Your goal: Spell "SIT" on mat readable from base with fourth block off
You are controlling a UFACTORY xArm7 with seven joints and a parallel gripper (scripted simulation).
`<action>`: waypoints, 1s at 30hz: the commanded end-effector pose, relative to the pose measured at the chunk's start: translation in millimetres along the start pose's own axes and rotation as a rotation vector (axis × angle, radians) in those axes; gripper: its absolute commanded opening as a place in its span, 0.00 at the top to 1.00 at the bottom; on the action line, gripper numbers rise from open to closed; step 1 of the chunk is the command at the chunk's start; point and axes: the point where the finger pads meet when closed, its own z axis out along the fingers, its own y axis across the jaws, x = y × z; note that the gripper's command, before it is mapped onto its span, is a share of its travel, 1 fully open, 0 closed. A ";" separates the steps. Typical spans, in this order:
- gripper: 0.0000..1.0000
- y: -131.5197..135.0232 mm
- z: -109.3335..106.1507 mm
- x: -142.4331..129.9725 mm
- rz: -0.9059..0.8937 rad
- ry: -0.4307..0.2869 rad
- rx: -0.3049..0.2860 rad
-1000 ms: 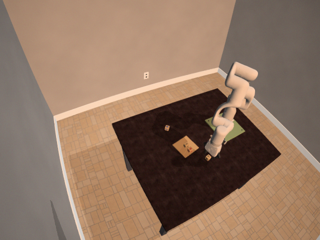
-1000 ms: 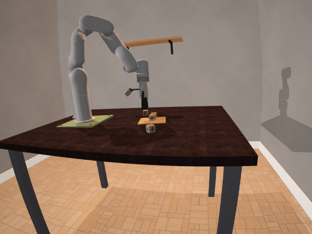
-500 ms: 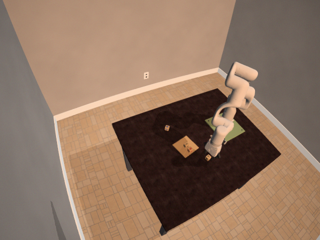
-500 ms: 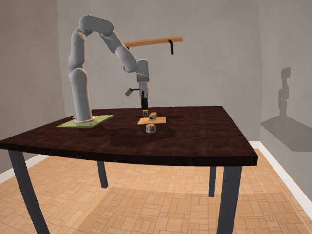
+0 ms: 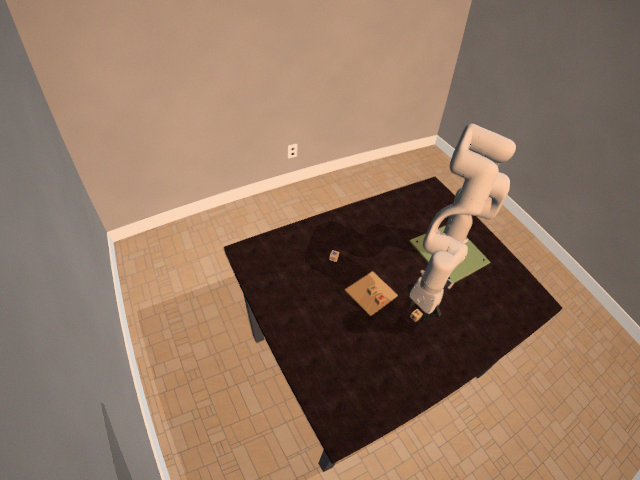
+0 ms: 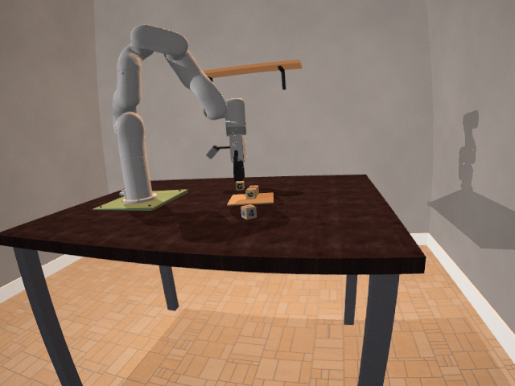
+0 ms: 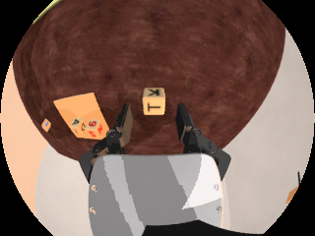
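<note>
- One dark wooden tabletop (image 5: 361,372) carries one tan square mat (image 5: 370,292) and four small wooden letter blocks.
- The mat lies flat, with two blocks (image 5: 376,295) on it, side by side.
- A third block (image 5: 333,255), with blue markings, sits well apart from the mat.
- The fourth block (image 7: 154,101) lies off the mat, its top face showing a dark "T" upright in the wrist view.
- The tool (image 7: 154,126) hangs open above that block, holding nothing, one finger (image 7: 121,125) to either side.

The arm (image 6: 137,125) arches over, wrist vertical, jaws parted and empty.
</note>
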 end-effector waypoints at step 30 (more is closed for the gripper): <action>0.31 0.6 27.4 -1.5 0.000 -0.003 -0.002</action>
